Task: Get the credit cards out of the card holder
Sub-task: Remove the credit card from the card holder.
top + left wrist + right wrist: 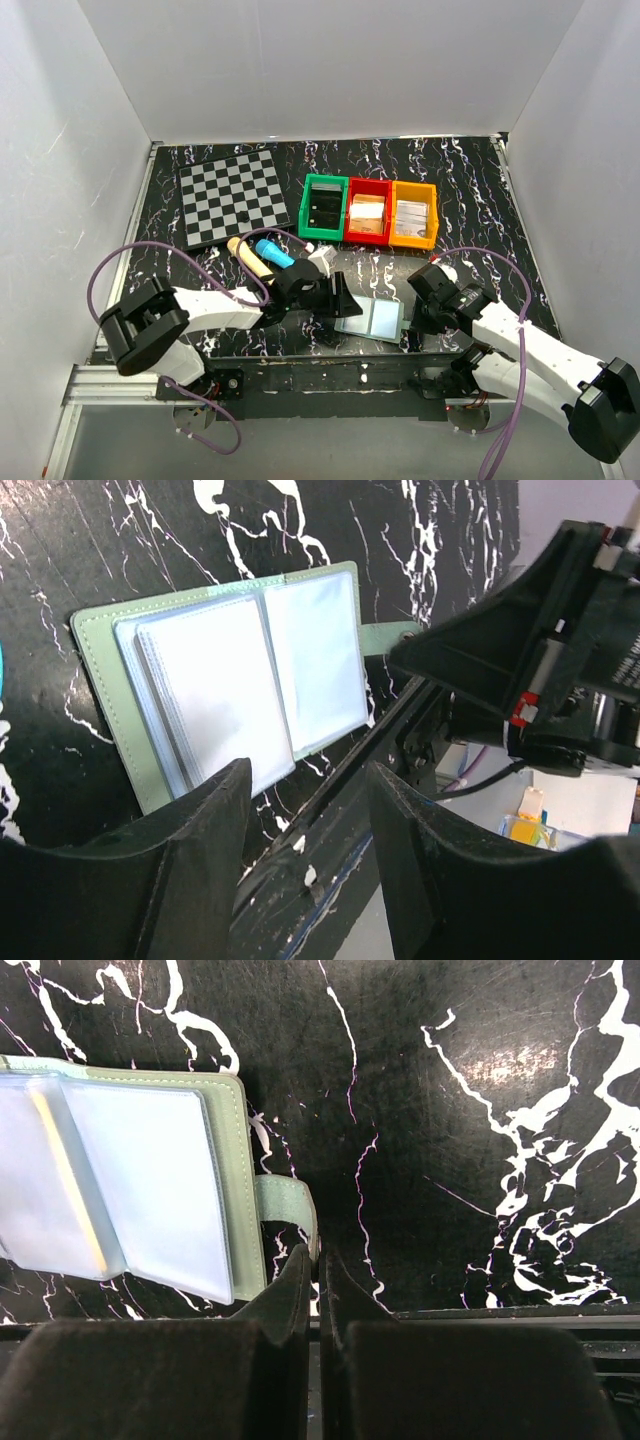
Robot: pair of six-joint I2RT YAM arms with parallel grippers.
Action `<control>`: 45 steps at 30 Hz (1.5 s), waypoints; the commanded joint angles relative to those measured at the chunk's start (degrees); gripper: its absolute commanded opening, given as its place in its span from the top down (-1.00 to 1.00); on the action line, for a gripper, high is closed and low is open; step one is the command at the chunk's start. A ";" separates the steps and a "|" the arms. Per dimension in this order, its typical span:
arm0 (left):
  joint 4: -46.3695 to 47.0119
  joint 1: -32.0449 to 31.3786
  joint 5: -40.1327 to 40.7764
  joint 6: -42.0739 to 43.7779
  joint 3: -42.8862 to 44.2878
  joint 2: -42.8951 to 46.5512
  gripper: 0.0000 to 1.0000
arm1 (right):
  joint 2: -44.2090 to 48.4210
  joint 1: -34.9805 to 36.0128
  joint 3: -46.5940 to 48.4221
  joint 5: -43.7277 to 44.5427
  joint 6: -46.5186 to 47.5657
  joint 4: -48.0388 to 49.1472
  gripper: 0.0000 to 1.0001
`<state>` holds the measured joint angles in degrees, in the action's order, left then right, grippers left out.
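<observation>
The card holder (pixel 372 320) lies open near the table's front edge, with a grey-green outside and pale blue-grey sleeves (pixel 240 680). It also shows in the right wrist view (pixel 150 1180). Its small tab (pixel 285 1205) sticks out toward the right arm. My right gripper (pixel 318 1260) is shut, with the tip of the tab pinched between its fingertips; it shows in the top view (pixel 412 322). My left gripper (pixel 305 780) is open and empty at the holder's left side, over the table top. No credit card shows plainly; a thin yellowish edge (pixel 70 1180) sits between the sleeves.
A checkered board (pixel 232 197) lies at the back left. Green (pixel 324 207), red (pixel 368 212) and orange (pixel 413 214) bins stand in a row behind the holder, with flat items inside. A blue object (pixel 272 251) and a beige cylinder (pixel 247 255) lie by the left arm.
</observation>
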<state>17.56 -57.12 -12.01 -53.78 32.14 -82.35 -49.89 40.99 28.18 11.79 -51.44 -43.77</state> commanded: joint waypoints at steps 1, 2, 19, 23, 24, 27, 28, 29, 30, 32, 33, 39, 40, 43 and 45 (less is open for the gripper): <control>-2.44 -0.09 0.32 0.61 3.89 -2.20 0.03 | -0.12 0.14 0.03 -0.37 0.73 0.00 0.97; -2.44 -0.18 0.93 0.43 3.63 -2.29 0.03 | -0.21 0.14 0.03 -0.54 0.90 0.17 0.97; -6.05 -0.18 3.66 0.69 4.16 -6.16 0.01 | -0.03 0.14 -0.76 -2.30 1.78 2.20 0.97; -5.78 -0.18 3.13 0.96 4.33 -6.60 0.01 | -0.12 0.14 -0.85 -2.56 1.87 2.46 0.97; -5.61 -0.18 2.87 1.04 4.51 -6.77 0.01 | -0.21 0.14 -0.85 -2.56 1.87 2.37 0.97; -5.78 -0.27 2.35 1.48 5.12 -7.65 0.01 | -0.38 0.14 -0.85 -2.83 1.96 2.63 0.97; -5.70 -0.36 2.17 1.57 5.30 -7.91 0.01 | -0.30 0.14 -0.94 -3.00 1.96 2.72 0.97; -5.61 -0.53 1.82 1.75 5.47 -8.18 0.01 | -0.38 0.14 -1.03 -3.00 1.96 2.72 0.97; -5.43 -0.62 1.64 1.92 5.65 -8.36 0.01 | -0.47 0.14 -0.94 -3.09 2.04 2.72 0.97; -5.35 -0.97 1.47 2.54 6.18 -8.44 0.01 | -0.47 0.14 -1.03 -3.09 2.04 2.81 0.97; -5.26 -1.06 1.20 2.89 6.53 -8.71 0.01 | -0.39 0.14 -1.11 -3.26 1.96 2.90 0.97; -5.61 -1.67 0.23 3.95 8.02 -9.76 0.01 | -0.83 0.14 -1.12 -3.62 1.96 3.16 0.97; -5.61 -1.68 0.49 3.86 7.85 -9.33 0.01 | -0.82 0.14 -1.11 -3.62 1.96 3.25 0.97; -3.95 -1.68 0.59 4.12 6.80 -8.10 0.01 | -0.74 0.14 -1.20 -3.71 1.96 3.25 0.97; -2.02 -1.85 -1.08 4.91 6.53 -7.74 0.00 | -0.91 0.14 -1.20 -3.71 1.96 3.43 0.97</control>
<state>12.43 -58.39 -11.16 -50.72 38.52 -92.38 -50.52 40.99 27.51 8.80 -49.45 -41.50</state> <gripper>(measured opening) 0.497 0.041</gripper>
